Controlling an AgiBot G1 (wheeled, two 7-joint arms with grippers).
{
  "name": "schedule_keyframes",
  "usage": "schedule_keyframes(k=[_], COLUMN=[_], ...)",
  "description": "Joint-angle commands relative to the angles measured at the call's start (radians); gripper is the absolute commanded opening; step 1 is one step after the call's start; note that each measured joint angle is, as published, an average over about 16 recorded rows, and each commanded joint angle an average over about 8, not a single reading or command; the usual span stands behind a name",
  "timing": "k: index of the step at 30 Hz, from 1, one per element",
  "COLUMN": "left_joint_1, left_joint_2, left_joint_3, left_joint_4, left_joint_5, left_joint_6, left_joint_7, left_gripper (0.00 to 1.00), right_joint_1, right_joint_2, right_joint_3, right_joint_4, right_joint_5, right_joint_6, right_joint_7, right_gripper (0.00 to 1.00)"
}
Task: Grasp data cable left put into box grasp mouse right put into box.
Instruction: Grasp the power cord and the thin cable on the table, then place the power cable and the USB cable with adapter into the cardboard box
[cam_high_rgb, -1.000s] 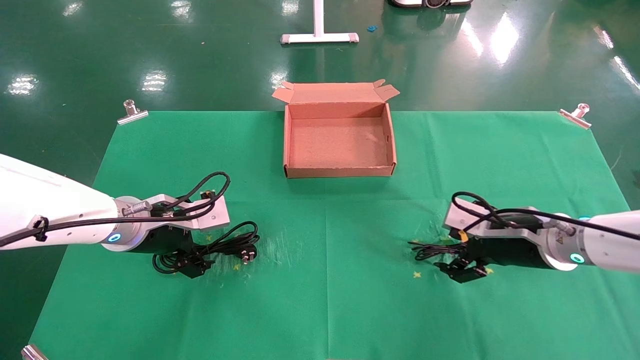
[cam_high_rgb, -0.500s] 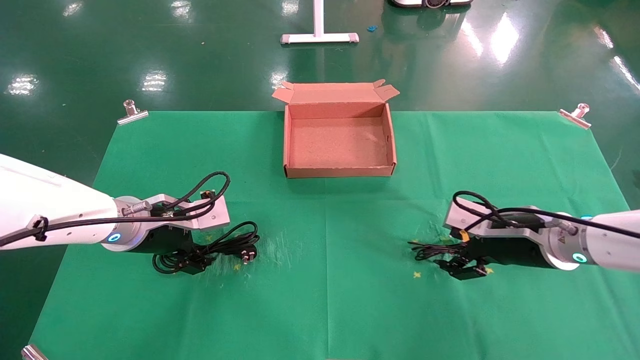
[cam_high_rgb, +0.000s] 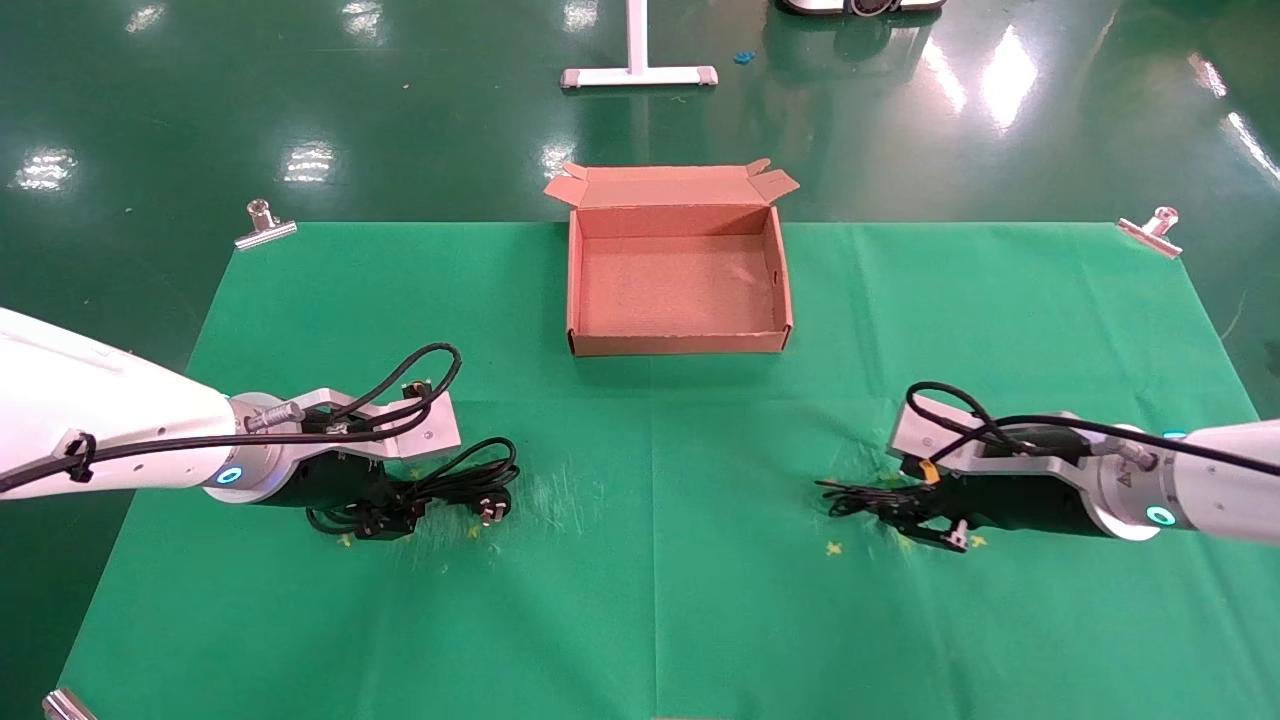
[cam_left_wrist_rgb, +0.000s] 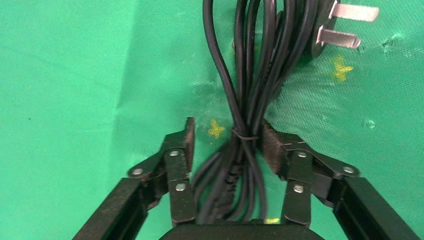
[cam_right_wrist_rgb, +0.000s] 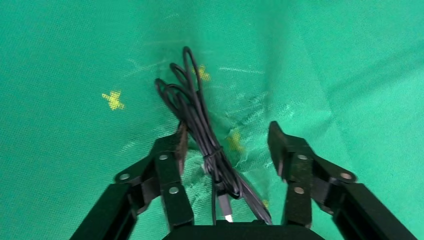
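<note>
A: Head view first: how are things laid out around the box (cam_high_rgb: 679, 343)?

B: The box is seen open and empty at the far middle of the green cloth (cam_high_rgb: 650, 600). The cable (cam_high_rgb: 440, 492) lies nearer than the box and off to its left, the plug end turned toward the middle. The left gripper (cam_high_rgb: 385, 520) is lowered over the coil there. Nearer than the box and to its right, the right gripper (cam_high_rgb: 925, 525) is lowered over the mouse wire (cam_high_rgb: 855, 498).

A: And the left fingers?

B: In the left wrist view the left gripper (cam_left_wrist_rgb: 227, 145) is shown spread, with the tied waist of the cable (cam_left_wrist_rgb: 250, 90) between the pads. One pad (cam_left_wrist_rgb: 272, 145) appears to touch the bundle; the other stands off it. Nothing is pinched yet.

A: What is shown on the right?

B: The right gripper (cam_right_wrist_rgb: 227, 145) is likewise spread, with the thin bundled wire (cam_right_wrist_rgb: 197, 117) running between the fingers, close to one of them. The mouse body cannot be made out in any view; it is likely hidden under the wrist.

A: Which step is judged to be in hand?

B: Grasping, on both sides at once, with neither item lifted and nothing yet in the box.

A: What is called for next?

B: The left fingers should be closed on the tied waist, so the loops stay gathered. On the right, a check is needed that the mouse, not only its wire, is caught. Then each load is to be raised and carried to the box.
</note>
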Motion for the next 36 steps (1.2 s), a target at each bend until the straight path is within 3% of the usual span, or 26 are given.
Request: schedule_keyframes(k=[1,22,29,36], left_joint_1=[0.000,-0.014,-0.112,-0.195], left_joint_2=[0.000,0.000,-0.005,0.103], left_joint_3=[0.000,-0.004,-0.054,-0.095], left_joint_4=[0.000,0.011,0.025,0.124], left_joint_5=[0.000,-0.006,-0.120,-0.179], left_joint_6=[0.000,0.004,0.050,-0.037], left_joint_7=[0.000,0.009,0.061,0.110], left_gripper=[0.00,0.00,0.00,0.00], right_joint_1=[0.000,0.002,0.020,0.069], right_joint_2=[0.000,0.002,0.016,0.043], right_joint_3=[0.000,0.002,0.026,0.067], right_joint_4=[0.000,0.000,-0.013,-0.041], right_joint_5=[0.000,0.002,0.024,0.048], right_joint_6=[0.000,0.000,0.014,0.035], right_joint_7=[0.000,0.000,0.001,0.000], right_gripper=[0.00,0.00,0.00,0.00])
